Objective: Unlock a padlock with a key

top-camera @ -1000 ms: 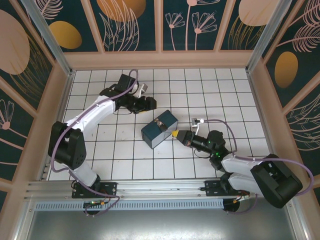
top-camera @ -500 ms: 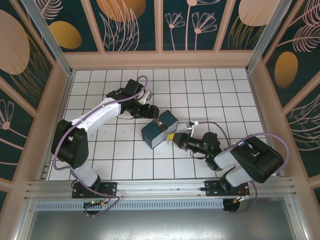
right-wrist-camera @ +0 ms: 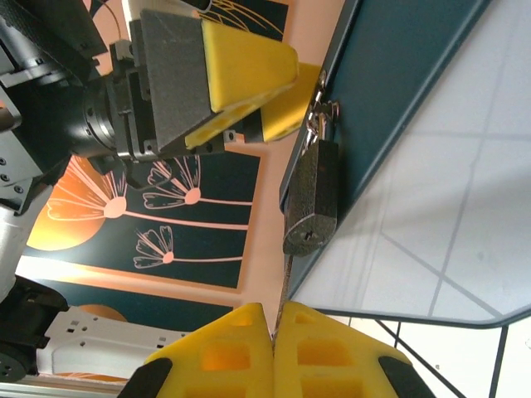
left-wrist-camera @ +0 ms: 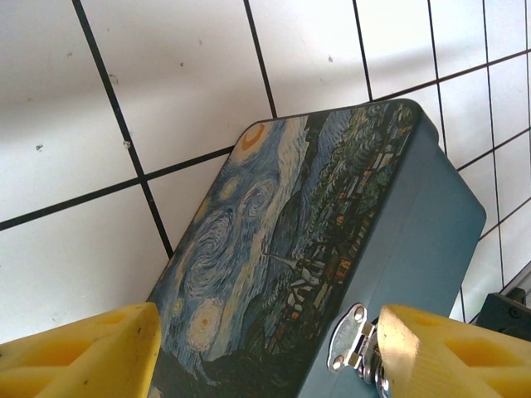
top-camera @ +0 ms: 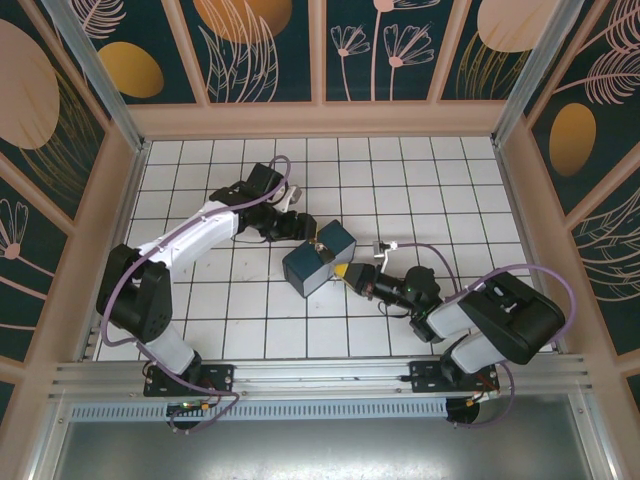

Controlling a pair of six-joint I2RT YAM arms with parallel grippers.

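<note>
Right of the box (top-camera: 320, 258), your right gripper (right-wrist-camera: 272, 332) pinches the key (right-wrist-camera: 283, 286), its tip just short of the padlock (right-wrist-camera: 311, 199); your left gripper (left-wrist-camera: 270, 340) stands open astride the box.

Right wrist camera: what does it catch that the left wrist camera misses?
Right wrist: the padlock hanging from the latch, and the key pinched in the shut right gripper, its tip near the lock's bottom end. Left wrist: the swirly night-sky painting on the lid. Shared: the blue box, its latch, the white tiles and the left gripper with its yellow fingers.
</note>
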